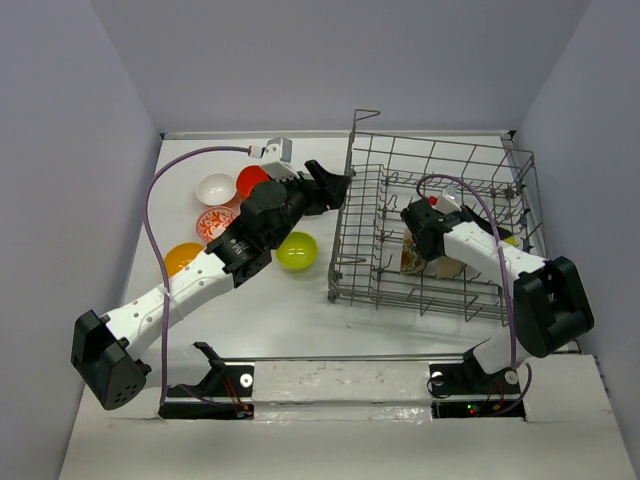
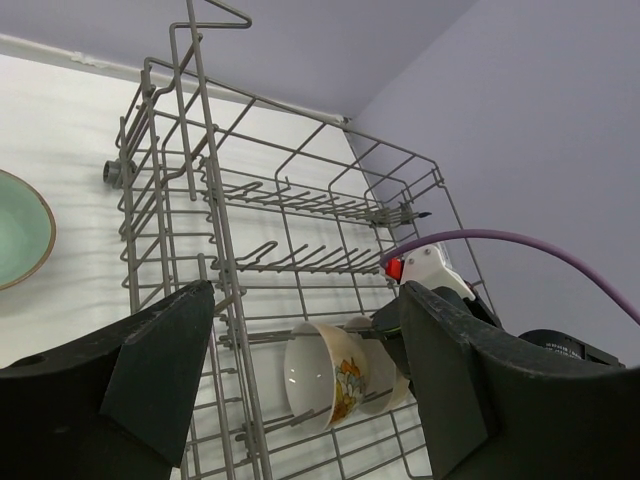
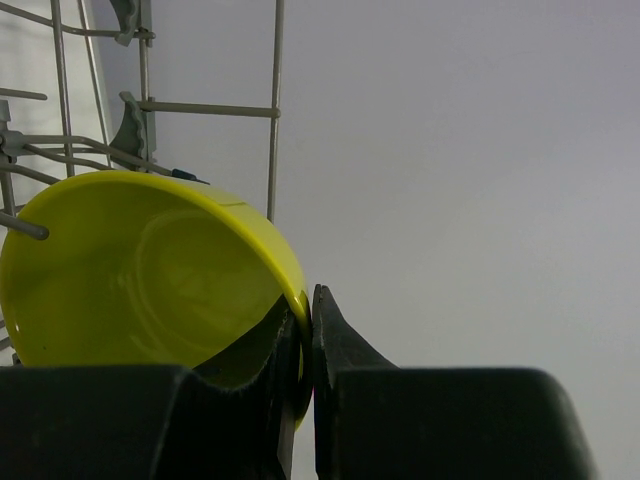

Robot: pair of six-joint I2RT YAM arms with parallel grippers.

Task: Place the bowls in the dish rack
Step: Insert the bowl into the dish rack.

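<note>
The grey wire dish rack [image 1: 440, 160] stands at the right of the table. Inside it a white floral bowl [image 2: 325, 385] rests on edge between tines, a plain bowl [image 2: 385, 380] right behind it. My right gripper [image 3: 308, 320] is inside the rack, shut on the rim of a yellow-green bowl [image 3: 140, 270]; the top view shows only a sliver of that bowl [image 1: 511, 240]. My left gripper [image 2: 308, 300] hangs open and empty at the rack's left wall [image 1: 335, 183]. On the table lie white [image 1: 216, 188], red [image 1: 252, 180], red-patterned [image 1: 215, 223], orange [image 1: 183, 258] and lime [image 1: 297, 250] bowls.
A pale green bowl [image 2: 15, 235] lies on the table left of the rack. The rack's raised wire handle [image 1: 365, 113] sticks up at its far left corner. A purple cable [image 1: 150, 210] loops off the left arm. Walls close in the table on three sides.
</note>
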